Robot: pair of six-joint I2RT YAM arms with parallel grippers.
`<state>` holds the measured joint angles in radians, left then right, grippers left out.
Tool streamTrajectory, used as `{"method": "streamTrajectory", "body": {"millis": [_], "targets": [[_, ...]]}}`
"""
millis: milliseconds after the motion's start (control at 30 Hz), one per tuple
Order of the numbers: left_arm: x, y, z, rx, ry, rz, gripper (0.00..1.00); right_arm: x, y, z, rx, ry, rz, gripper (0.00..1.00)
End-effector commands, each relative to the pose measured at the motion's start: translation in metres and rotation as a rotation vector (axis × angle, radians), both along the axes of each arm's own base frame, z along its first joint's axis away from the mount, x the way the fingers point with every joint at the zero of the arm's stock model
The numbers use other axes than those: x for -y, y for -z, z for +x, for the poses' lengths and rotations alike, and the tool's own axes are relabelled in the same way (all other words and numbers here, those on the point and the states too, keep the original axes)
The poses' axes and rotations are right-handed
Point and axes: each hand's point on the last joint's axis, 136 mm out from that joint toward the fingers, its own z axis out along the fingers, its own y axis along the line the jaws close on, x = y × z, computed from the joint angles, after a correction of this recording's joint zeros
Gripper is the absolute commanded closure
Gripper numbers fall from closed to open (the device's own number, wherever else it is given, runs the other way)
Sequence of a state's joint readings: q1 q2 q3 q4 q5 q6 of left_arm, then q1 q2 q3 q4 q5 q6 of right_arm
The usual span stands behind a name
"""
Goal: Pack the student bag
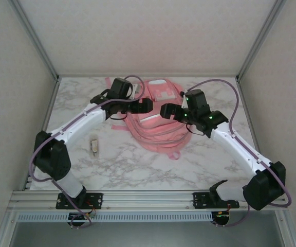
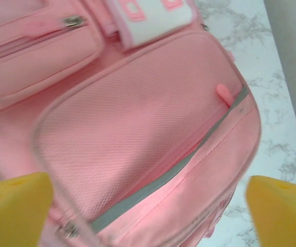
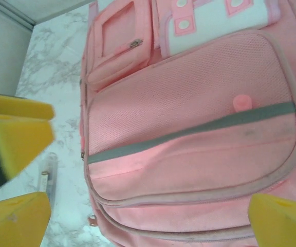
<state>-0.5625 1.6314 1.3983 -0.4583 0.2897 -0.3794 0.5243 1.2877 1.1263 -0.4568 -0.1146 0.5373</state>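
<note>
Above the pink student bag, left gripper and right gripper hover, both spread wide, grasping nothing.

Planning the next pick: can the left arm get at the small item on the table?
Probably yes: the small item lies alone on the table beside that arm, and the left gripper looks open, empty.

The white marbled desk carries a pink backpack lying flat near its far middle, front pockets facing up. Well apart, toward the left side, lies a small pale object, too small to identify.
</note>
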Motion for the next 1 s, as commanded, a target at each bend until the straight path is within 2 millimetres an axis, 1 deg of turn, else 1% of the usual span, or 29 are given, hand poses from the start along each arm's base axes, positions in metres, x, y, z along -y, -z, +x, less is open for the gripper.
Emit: {"method": "streamTrajectory", "body": {"millis": [0, 100, 167, 267, 367, 467, 533, 633, 733, 833, 967], "targets": [[-0.045, 0.000, -0.015, -0.004, -0.129, 0.107, 0.00, 0.007, 0.007, -0.001, 0.035, 0.001, -0.052, 0.01], [-0.088, 0.007, -0.031, -0.003, -0.233, 0.235, 0.00, 0.007, 0.011, 0.003, 0.033, 0.011, -0.056, 0.01], [-0.119, 0.013, -0.041, -0.001, -0.310, 0.315, 0.00, 0.006, 0.017, 0.005, 0.015, 0.022, -0.050, 0.01], [-0.159, 0.025, -0.058, -0.020, -0.414, 0.394, 0.00, 0.003, 0.028, 0.007, -0.008, 0.030, -0.037, 0.01], [-0.192, 0.044, -0.073, -0.060, -0.485, 0.440, 0.00, 0.004, 0.038, 0.009, -0.026, 0.057, -0.033, 0.01], [-0.223, 0.071, -0.083, -0.104, -0.557, 0.492, 0.00, 0.003, 0.043, 0.010, -0.040, 0.080, -0.003, 0.01], [-0.234, 0.089, -0.087, -0.130, -0.586, 0.488, 0.00, 0.001, 0.044, 0.010, -0.043, 0.088, 0.021, 0.01], [-0.239, 0.118, -0.092, -0.178, -0.600, 0.445, 0.00, 0.000, 0.046, 0.011, -0.049, 0.101, 0.041, 0.01], [-0.236, 0.141, -0.093, -0.217, -0.599, 0.395, 0.00, -0.002, 0.051, 0.012, -0.068, 0.104, 0.049, 0.01], [-0.235, 0.162, -0.094, -0.269, -0.594, 0.382, 0.00, -0.011, 0.050, 0.011, -0.090, 0.078, 0.079, 0.01], [-0.233, 0.183, -0.093, -0.346, -0.580, 0.363, 0.00, -0.010, 0.048, 0.013, -0.089, 0.085, 0.070, 0.01]]}}
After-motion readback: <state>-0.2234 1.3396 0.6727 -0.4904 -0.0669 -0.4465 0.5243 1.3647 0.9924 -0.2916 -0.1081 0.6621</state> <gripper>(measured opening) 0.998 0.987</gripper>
